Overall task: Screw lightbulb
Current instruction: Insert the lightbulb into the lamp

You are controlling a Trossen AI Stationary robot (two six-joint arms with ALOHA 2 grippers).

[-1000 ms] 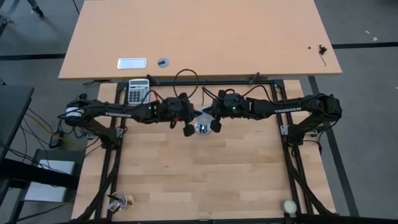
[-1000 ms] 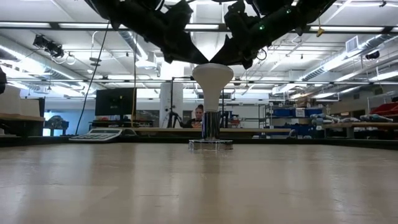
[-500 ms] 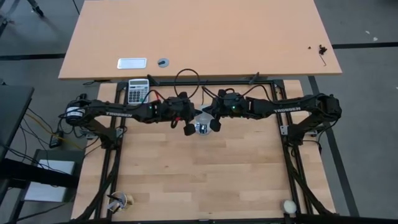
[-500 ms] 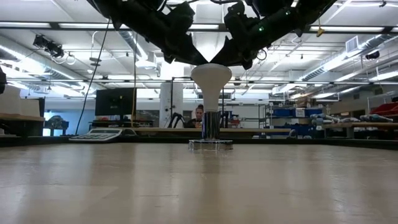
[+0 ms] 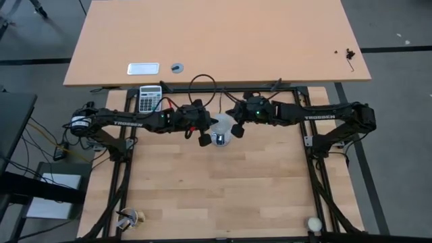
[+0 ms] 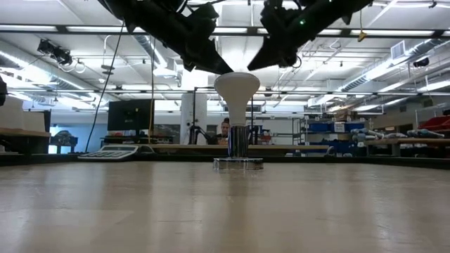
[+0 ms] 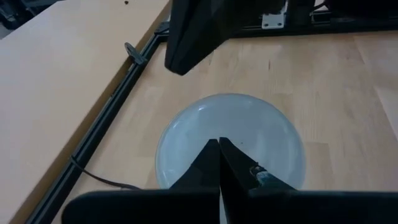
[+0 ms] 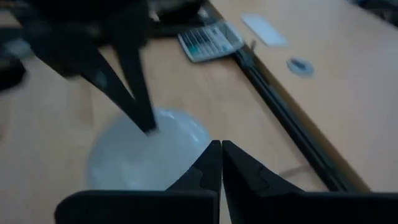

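Note:
The white lightbulb (image 6: 237,91) stands upright, its narrow base down in the silver socket (image 6: 238,163), which sits on the wooden table toward the far side. Both grippers are at the dome (image 5: 220,127). My left gripper (image 6: 227,69) is shut and comes down slanting from the left to the dome's upper left. My right gripper (image 6: 251,67) is shut too, with its tips just over the dome's upper right. The left wrist view shows the dome (image 7: 249,134) under the shut fingers (image 7: 219,144). The right wrist view shows it (image 8: 143,155) blurred. My left gripper has its shut fingertips on the top of the bulb's dome, left of its middle (image 6: 223,76). The fingers slant down from the table's left. The bulb stays upright in the socket. My right gripper's tips hang right above the dome's right shoulder (image 6: 253,77); I cannot tell whether they touch it.
A calculator (image 5: 150,98) lies at the table's far left, and a black cord (image 5: 202,84) loops behind the socket. A cream ball (image 5: 314,223) rests at the near right, and a small object (image 5: 132,217) at the near left. A person (image 6: 225,129) sits far behind the table.
My right gripper has risen and drawn back toward the table's right edge, off the side of the dome it leaned on. It stays shut. My left gripper and the bulb have kept their places.

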